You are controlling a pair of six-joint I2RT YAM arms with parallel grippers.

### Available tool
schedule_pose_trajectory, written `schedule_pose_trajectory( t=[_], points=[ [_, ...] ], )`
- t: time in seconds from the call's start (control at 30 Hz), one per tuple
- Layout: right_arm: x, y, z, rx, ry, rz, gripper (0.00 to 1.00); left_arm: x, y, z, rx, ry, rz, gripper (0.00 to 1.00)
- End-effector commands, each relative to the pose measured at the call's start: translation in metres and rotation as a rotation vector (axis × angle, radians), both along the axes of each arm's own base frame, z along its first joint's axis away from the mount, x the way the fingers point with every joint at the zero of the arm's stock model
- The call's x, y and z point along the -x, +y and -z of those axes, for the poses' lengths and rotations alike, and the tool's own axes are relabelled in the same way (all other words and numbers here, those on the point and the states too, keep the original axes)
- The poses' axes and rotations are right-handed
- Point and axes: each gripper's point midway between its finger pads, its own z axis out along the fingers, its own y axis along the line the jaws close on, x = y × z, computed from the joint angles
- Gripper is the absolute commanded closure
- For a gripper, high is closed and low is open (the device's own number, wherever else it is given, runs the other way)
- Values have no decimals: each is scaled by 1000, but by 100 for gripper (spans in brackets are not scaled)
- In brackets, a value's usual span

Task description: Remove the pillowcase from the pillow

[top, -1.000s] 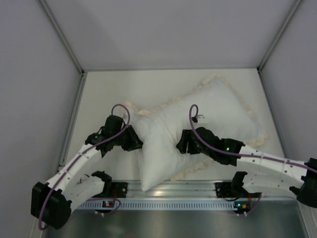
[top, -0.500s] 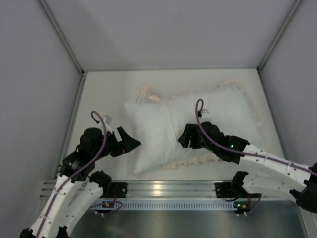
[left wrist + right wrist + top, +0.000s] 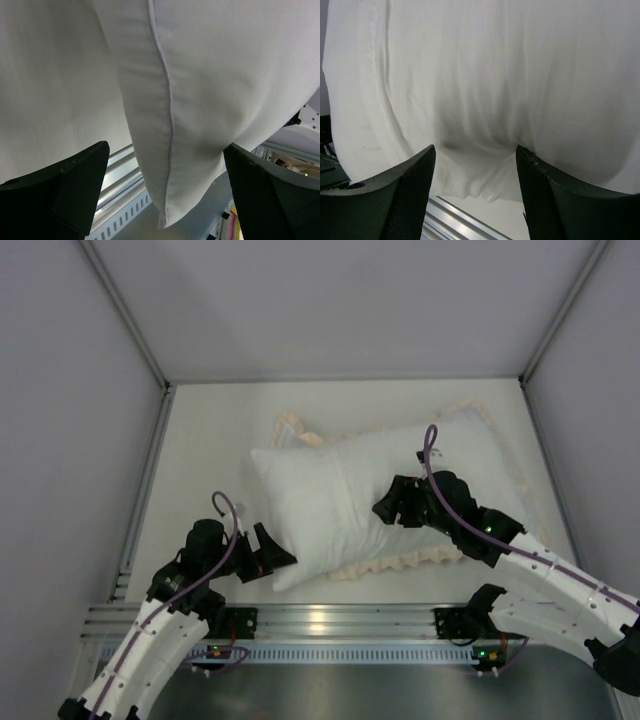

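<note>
Near edge: aluminium rail point(image 3: 320, 625). Just past it, left gripper point(image 3: 272, 553) spread wide, holding nothing, aimed at near-left corner of the pillow point(image 3: 335, 495). In left wrist view, seamed corner hanging between the fingers, touching neither. Pillow lying slantwise mid-table, its left end bare, the pillowcase point(image 3: 400, 563) with it, cream frill peeking out along near edge, far-left corner and right side. Right gripper point(image 3: 390, 505) down on pillow's middle, jaws partway apart, white fabric puckered between. Pinch or mere press: cannot tell. Looks at least partly done, pillow's left end seemingly out of the cover. Left to do, probably: parting the two. Right end inside or out: cannot tell. Beyond: plain white table point(image 3: 210, 440), grey walls point(image 3: 340, 300), metal corner posts point(image 3: 125, 315).
</note>
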Motion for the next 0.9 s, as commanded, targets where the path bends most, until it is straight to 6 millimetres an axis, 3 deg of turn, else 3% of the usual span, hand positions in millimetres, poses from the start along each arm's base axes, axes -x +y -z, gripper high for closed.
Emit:
schedule_pose_trajectory(
  t=[0.0,0.2,0.4,0.43,0.53,0.57,0.77,0.8,0.87],
  points=[
    [-2,-2,-16,-21,-34,-13,37,-3,-21,-16,152,-64,70,1],
    [0,-1,-14,-29,-23,-20,37,-6,-28,-31,261,-117,61,1],
    [3,6,-5,-36,15,-50,37,-26,-38,-43,349,-167,32,3],
    [5,9,-6,-43,20,-62,37,-31,-38,-45,349,-183,19,25],
    [14,16,-8,-61,26,-114,36,-45,-40,-63,363,-229,-3,74],
    [21,18,-9,-56,33,-146,36,-49,-40,-66,367,-223,-23,100],
    [63,31,-25,20,9,-243,30,-77,-28,-117,393,-317,-176,100],
    [80,35,-23,42,13,-292,27,-81,-26,-120,385,-311,-201,100],
    [89,35,-22,35,11,-282,24,-88,-24,-141,395,-326,-240,100]
  ],
)
